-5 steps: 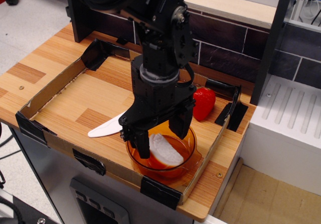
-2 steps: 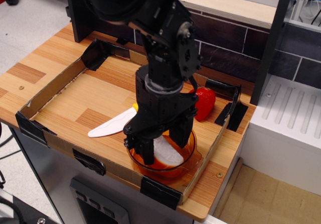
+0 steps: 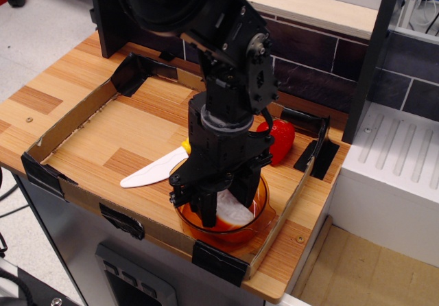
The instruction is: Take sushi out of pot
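A wooden table (image 3: 82,124) with a low cardboard wall taped at the corners stands in front of a dark tiled backsplash, and the wall keeps the toys inside a shallow pen within the arm's reach. The pot (image 3: 257,217) sits at the near right corner of that pen, close to the cardboard edge, with the sushi (image 3: 234,208) lying inside it, its white rice top showing between and right of the black fingers. The gripper (image 3: 223,208) hangs straight down over the pot so that its jaws can come in from above the rim rather than push against the orange wall; the jaws stand a little apart on either side of the sushi, the left finger low inside the pot, and whether they already touch the piece cannot be told. A white knife (image 3: 152,171) with a yellow handle lies flat just left of the pot, and a strawberry (image 3: 280,138) stands behind it, both clear of the descent. Compared with a second ago the gripper has sunk deeper into the pot, the jaws have drawn closer together around the sushi, and the arm has shifted slightly right; less of the white top is visible now, while pot, knife and strawberry have not moved
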Robot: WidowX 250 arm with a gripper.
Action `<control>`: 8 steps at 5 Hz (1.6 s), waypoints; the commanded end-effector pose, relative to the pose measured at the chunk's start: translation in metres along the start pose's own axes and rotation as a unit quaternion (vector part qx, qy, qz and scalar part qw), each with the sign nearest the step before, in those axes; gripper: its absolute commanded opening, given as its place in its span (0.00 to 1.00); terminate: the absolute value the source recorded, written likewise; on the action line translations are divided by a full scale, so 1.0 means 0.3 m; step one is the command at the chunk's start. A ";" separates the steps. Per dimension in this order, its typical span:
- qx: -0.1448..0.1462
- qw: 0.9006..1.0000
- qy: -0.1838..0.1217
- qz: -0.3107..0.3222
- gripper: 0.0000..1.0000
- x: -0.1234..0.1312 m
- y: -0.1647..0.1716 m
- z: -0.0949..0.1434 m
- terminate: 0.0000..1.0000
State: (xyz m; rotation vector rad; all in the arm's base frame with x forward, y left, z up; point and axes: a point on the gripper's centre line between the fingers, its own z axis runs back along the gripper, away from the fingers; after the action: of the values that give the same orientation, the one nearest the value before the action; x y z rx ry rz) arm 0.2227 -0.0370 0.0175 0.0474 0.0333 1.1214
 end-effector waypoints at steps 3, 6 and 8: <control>-0.151 0.986 0.050 0.040 0.00 0.078 0.047 0.391 0.00; -0.079 0.988 -0.008 0.133 0.00 0.374 0.018 0.257 0.00; -0.078 0.983 -0.029 0.163 0.00 0.516 -0.034 0.205 0.00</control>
State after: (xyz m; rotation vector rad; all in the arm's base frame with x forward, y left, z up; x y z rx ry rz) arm 0.3018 0.0907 0.0618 -0.0310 -0.0706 1.4451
